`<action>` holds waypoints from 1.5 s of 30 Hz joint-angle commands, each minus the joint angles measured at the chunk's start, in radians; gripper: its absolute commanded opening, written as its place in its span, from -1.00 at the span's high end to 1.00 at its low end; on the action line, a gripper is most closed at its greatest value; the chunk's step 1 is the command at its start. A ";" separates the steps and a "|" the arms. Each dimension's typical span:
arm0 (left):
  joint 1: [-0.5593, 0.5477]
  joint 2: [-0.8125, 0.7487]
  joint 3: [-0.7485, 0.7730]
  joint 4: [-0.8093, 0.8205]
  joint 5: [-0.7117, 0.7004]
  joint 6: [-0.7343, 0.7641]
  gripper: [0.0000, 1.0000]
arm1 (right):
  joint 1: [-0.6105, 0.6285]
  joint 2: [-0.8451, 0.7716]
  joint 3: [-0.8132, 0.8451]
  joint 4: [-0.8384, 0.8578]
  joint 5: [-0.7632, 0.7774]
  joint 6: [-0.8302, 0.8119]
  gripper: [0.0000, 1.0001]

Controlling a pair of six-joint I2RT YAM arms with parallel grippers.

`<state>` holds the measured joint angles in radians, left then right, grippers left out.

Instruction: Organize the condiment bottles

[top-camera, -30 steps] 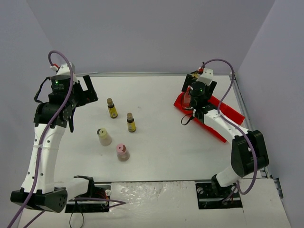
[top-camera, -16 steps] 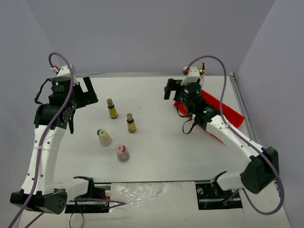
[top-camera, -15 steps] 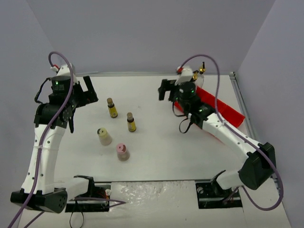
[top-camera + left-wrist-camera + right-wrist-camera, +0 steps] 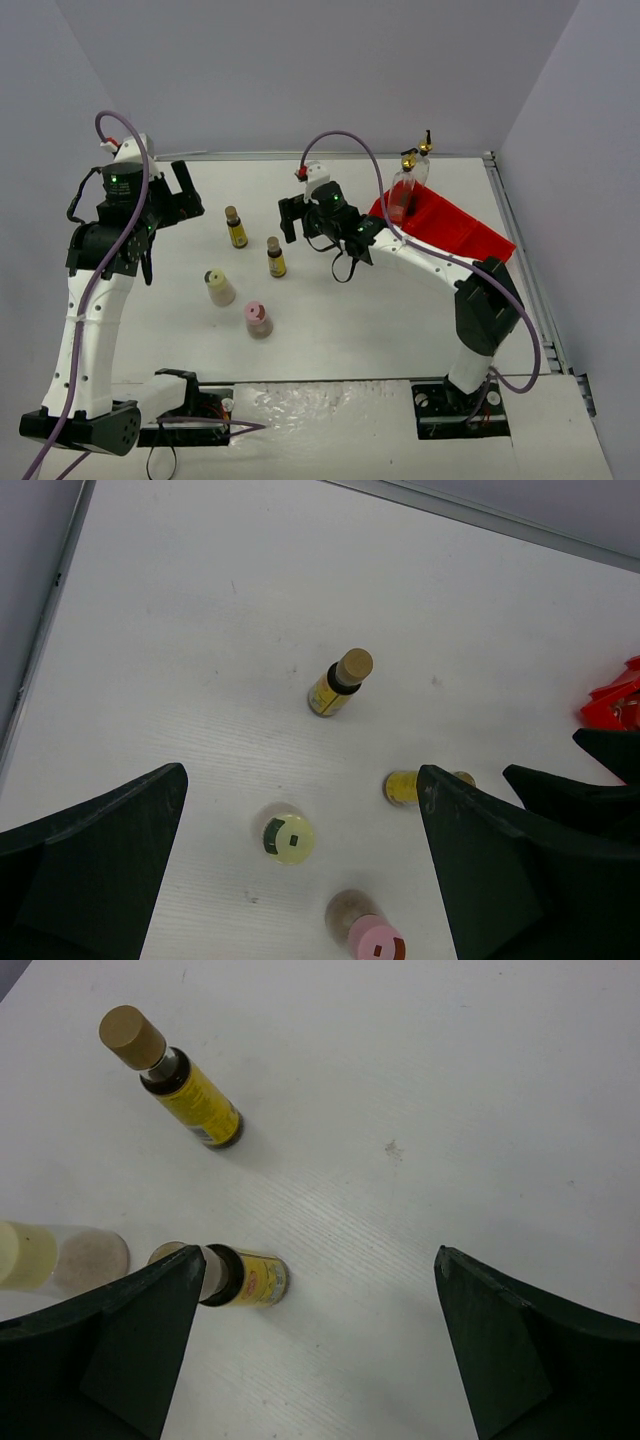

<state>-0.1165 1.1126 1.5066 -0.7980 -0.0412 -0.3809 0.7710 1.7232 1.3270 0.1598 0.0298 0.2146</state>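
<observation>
At the left, the left hand [image 4: 180, 200] is held above the bench [image 4: 400, 320] with its fingers spread wide and nothing between them. From its own camera all four small bottles are seen below it, so it is judged to be placed for choosing one rather than for gripping.

Four bottles are left standing upright on the open bench, well apart from one another, which gives room for fingers to be brought down around each. The farther amber bottle [image 4: 236, 228] is set nearest the left hand. The cream bottle [image 4: 219, 288] and the pink bottle [image 4: 259, 320] are found closer to the arm bases. The nearer amber bottle [image 4: 276, 258] stands just beside the right hand [image 4: 292, 215], which is likewise held open and grips nothing. In the right wrist view this bottle is partly covered by the left finger, so it is judged the likeliest next pick.

At the right, the two tall glass bottles [image 4: 410, 180] are seen upright at the far left end of the red tray [image 4: 460, 228], apparently already put away. Red shows low in one of them. Whether that is liquid or the tray seen through glass cannot be told, nor can the contents of the small bottles.
</observation>
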 commanded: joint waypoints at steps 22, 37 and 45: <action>0.006 -0.010 0.027 0.040 -0.006 -0.003 -0.94 | 0.139 0.205 0.139 0.034 0.042 -0.026 -0.83; 0.006 -0.010 0.025 0.035 -0.016 0.009 -0.94 | 0.170 0.291 0.211 0.030 0.091 -0.057 0.13; 0.006 -0.010 0.018 0.040 -0.014 0.005 -0.94 | 0.191 0.236 0.197 -0.007 0.165 -0.060 0.80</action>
<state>-0.1165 1.1126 1.5066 -0.8037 -0.0467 -0.3791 0.9503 2.0418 1.4853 0.1439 0.1267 0.1623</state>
